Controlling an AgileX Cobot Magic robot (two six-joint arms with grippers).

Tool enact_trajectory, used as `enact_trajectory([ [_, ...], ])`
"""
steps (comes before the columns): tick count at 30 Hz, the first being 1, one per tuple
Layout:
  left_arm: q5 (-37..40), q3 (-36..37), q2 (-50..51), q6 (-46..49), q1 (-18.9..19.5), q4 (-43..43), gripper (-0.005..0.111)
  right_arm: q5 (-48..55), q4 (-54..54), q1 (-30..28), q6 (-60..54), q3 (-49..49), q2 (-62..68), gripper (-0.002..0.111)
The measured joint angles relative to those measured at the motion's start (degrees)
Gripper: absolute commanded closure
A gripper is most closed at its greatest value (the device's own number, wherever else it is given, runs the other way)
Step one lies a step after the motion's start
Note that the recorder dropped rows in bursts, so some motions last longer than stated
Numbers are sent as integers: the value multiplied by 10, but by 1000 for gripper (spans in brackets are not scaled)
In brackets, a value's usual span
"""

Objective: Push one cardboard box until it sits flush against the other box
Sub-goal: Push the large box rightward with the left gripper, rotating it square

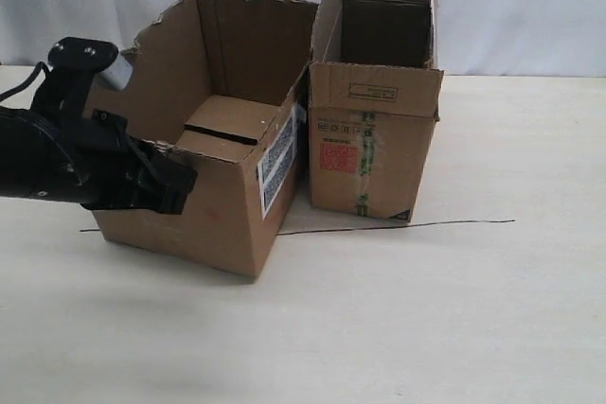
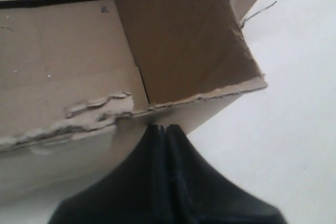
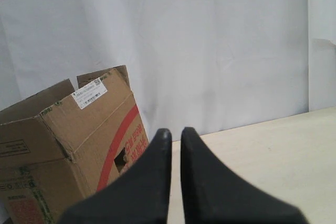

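Observation:
The cardboard box [image 1: 213, 219], wide with torn top edges and a barcode label, stands left of centre, turned at an angle. The other box [image 1: 379, 153], narrow with a red label and green tape, stands to its right. Their upper near corners meet or almost meet, and a wedge-shaped gap opens between them lower down. My left gripper [image 1: 182, 186] is shut and empty, its tips pressed against the wide box's front wall [image 2: 173, 35] just below the torn rim, seen close up in the left wrist view [image 2: 163, 127]. My right gripper [image 3: 176, 131] hangs in the air with only a thin slit between its fingers, away from the narrow box [image 3: 79, 129].
A thin black line [image 1: 454, 223] runs across the pale table [image 1: 426, 328] under the wide box and just in front of the narrow one. A white curtain [image 1: 530, 7] hangs behind. The right arm does not show in the exterior view.

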Motion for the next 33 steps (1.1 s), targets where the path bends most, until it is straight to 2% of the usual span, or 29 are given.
enact_trajectory([
  [4,-19,0,9,30,0,-50,107,0,0,0,0,0,0,103],
  [14,-10,-1,73,190,0,-235,107,0,0,0,0,0,0,103],
  [20,-6,-47,108,206,0,-262,107,0,0,0,0,0,0,103],
  [26,35,-96,158,207,0,-272,107,0,0,0,0,0,0,103],
  [33,61,-120,189,208,-1,-293,107,0,0,0,0,0,0,103],
])
